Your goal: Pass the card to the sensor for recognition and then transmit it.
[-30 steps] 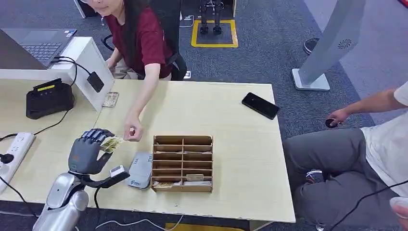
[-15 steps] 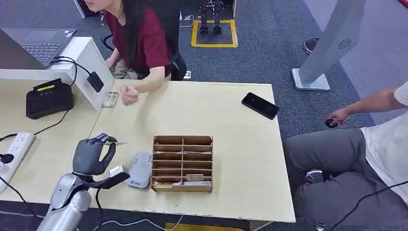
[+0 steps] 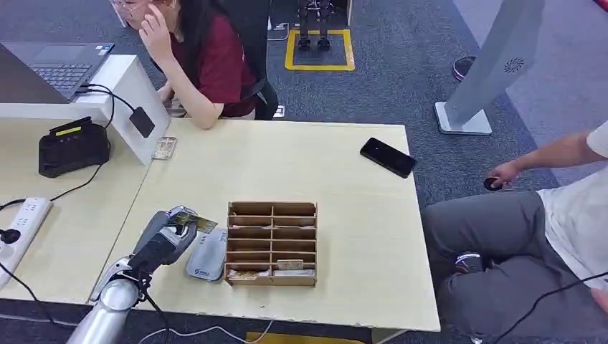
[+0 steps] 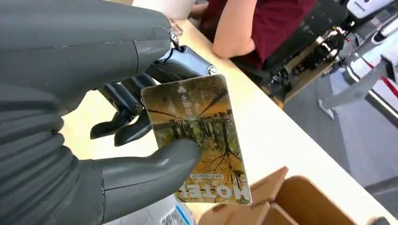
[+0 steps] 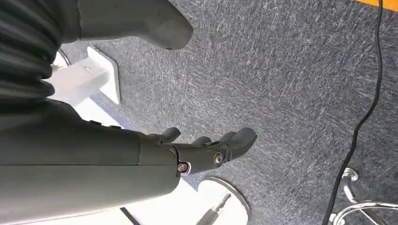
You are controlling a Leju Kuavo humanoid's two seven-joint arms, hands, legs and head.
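Our left hand [image 3: 166,240] pinches the card [image 4: 199,138] flat between thumb and fingers, just above the sensor [image 3: 208,254] near the bench's [image 3: 344,172] front edge, presumably so it can read; our right hand [image 5: 206,150] hangs empty, fingers loosely apart.

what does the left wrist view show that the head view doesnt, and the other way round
Left wrist view alone: the card's face close up, a yellow-brown picture with printed lettering along one end, the thumb pressed on it and the dark fingers behind it.

Head view alone: the black phone, the black terminal and the power strip.

Both: the left hand holding the card, the grey card reader on the table, the wooden sorting tray beside it, and the person in the red top.
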